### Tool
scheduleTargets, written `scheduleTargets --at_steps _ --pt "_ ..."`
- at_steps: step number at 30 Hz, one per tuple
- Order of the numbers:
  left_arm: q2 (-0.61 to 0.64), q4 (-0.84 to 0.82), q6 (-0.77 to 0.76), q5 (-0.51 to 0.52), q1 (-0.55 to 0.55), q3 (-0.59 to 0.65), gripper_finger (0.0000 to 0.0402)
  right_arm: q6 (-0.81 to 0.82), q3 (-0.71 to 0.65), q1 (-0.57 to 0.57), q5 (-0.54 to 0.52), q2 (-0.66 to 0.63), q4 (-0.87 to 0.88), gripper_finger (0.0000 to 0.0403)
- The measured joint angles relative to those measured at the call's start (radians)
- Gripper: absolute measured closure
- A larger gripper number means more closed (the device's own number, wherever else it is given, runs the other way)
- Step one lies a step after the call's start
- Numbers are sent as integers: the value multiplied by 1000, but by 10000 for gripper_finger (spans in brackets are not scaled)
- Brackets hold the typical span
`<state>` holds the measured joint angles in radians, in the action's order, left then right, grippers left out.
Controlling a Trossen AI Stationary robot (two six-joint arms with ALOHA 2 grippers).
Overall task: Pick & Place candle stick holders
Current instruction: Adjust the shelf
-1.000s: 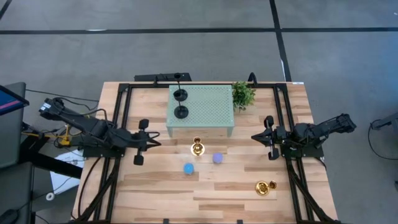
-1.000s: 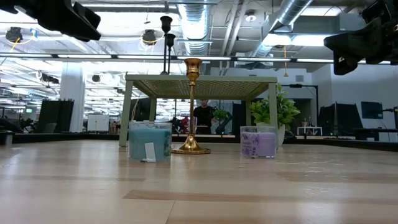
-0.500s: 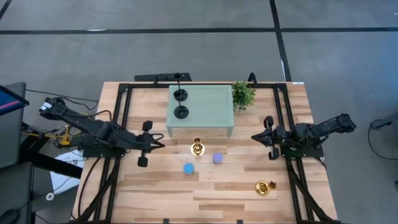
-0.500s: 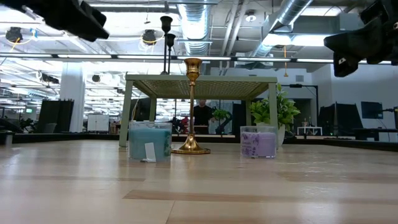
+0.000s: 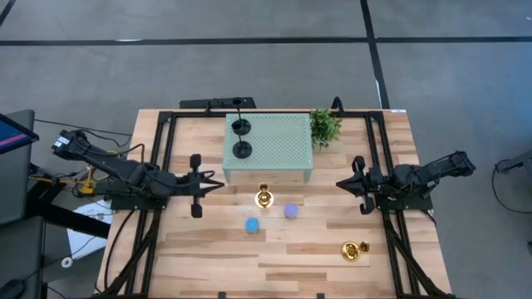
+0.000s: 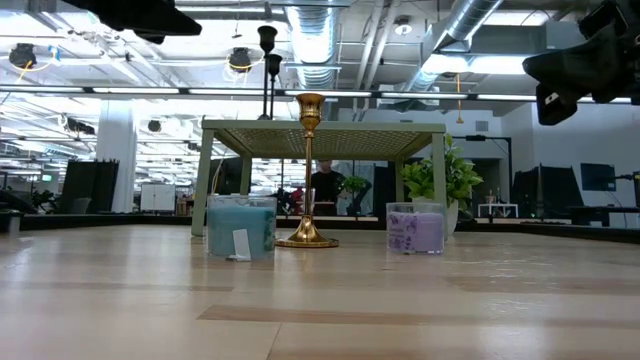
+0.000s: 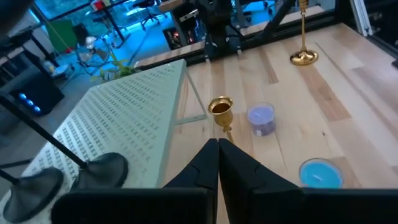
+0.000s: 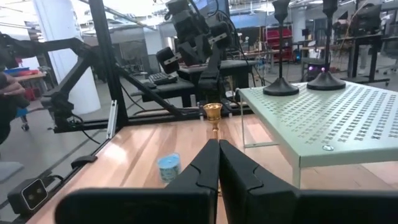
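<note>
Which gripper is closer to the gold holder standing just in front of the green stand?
Left. The left gripper sits just to that gold holder's left; the right gripper waits farther off on its right.

On the wooden tabletop [image 5: 216, 249], two black candle stick holders [image 5: 241, 138] stand on the green perforated shelf [image 5: 278, 145] beside a potted plant [image 5: 325, 125], a gold holder [image 5: 263, 198] stands upright before it near blue [image 5: 251, 224] and purple [image 5: 291, 211] candles, another gold holder [image 5: 355, 250] stands upright near the right edge, and the left gripper [image 5: 199, 184] and right gripper [image 5: 356, 184] hover at opposite sides.
</note>
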<state>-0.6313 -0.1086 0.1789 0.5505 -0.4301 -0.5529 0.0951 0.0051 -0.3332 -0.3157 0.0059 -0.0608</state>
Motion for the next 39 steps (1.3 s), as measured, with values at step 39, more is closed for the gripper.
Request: scheduleTargets --at_steps 39 --pt "-4 81 -20 52 -1 0 390 -22 215 46 1 772 -220 403"
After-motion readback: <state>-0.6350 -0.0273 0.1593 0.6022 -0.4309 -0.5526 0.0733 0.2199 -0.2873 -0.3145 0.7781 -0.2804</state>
